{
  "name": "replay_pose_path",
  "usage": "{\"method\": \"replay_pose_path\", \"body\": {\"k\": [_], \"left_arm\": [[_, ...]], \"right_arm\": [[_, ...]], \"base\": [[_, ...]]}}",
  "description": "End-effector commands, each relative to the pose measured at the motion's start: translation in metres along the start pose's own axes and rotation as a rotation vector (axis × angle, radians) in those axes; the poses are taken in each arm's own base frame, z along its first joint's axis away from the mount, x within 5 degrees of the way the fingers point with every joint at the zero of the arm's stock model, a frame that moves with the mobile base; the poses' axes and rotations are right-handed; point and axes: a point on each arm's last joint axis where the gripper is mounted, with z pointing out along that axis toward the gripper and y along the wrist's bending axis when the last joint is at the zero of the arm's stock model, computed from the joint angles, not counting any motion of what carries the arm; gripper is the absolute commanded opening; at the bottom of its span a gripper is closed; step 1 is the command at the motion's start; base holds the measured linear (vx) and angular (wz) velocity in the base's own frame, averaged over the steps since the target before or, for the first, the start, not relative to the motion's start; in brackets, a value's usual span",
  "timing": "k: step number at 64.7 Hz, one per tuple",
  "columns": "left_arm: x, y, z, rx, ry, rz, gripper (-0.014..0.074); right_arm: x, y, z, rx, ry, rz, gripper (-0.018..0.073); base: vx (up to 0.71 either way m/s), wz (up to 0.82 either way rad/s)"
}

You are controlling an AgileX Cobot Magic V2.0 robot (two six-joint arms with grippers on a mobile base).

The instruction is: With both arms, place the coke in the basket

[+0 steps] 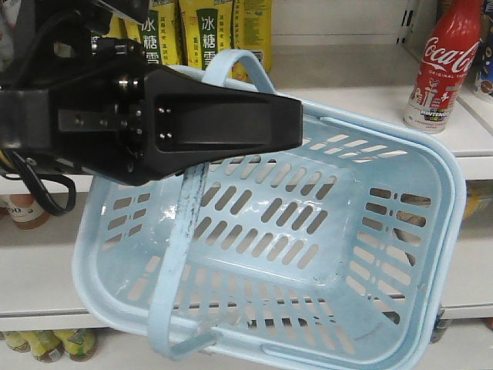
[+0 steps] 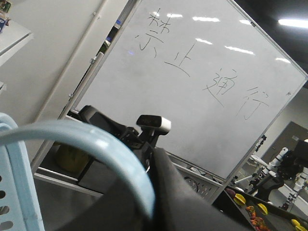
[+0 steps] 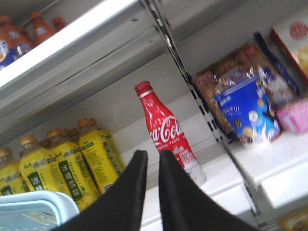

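Left hand (image 1: 295, 122) gripping basket (image 1: 453, 181) handle, right hand (image 3: 149, 158) narrowly parted, aimed at coke (image 3: 166, 129)

basket (image 1: 456, 202): glossy smooth plastic; coke (image 3: 166, 131): glossy red finish; right tool (image 3: 153, 156): matt black.

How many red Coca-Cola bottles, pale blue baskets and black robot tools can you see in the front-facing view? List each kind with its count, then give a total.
Coke bottle: 1
Basket: 1
Left tool: 1
Total: 3
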Motion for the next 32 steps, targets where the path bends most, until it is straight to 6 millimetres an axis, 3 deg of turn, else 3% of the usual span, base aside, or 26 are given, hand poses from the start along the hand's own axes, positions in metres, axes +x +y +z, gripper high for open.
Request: {"method": "replay_pose_path", "body": {"k": [1,8,16,21,32], "left_arm": [[-0.006,-0.025,0.0,0.135,-0.009,0.054,-0.0006],[-0.006,-0.025,0.0,0.135,-0.009,0.054,-0.0006],[-0.006,-0.025,0.0,0.135,-0.009,0.054,-0.0006],[-0.006,-0.025,0.0,0.135,-0.009,0.054,-0.0006],[-0.006,-0.025,0.0,0.135,-0.009,0.054,-0.0006]], "right_arm": [[-0.018,0.01,0.009,-0.007,-0.012,-0.115,0.0211],[-0.018,0.01,0.016,-0.016,-0.023,-0.116,0.0417],[-0.024,0.014,0.021,-0.061,-0.102,-0.115,0.0571],[-0.028,0.017,0.026,-0.077,-0.119,-0.123,0.0606],[-0.042,0.025,0.05,-0.039,-0.026,-0.239,0.0589]], "base": [[0.0,0.0],[0.0,0.0],[0.0,0.0],[0.0,0.0],[0.0,0.0]]}}
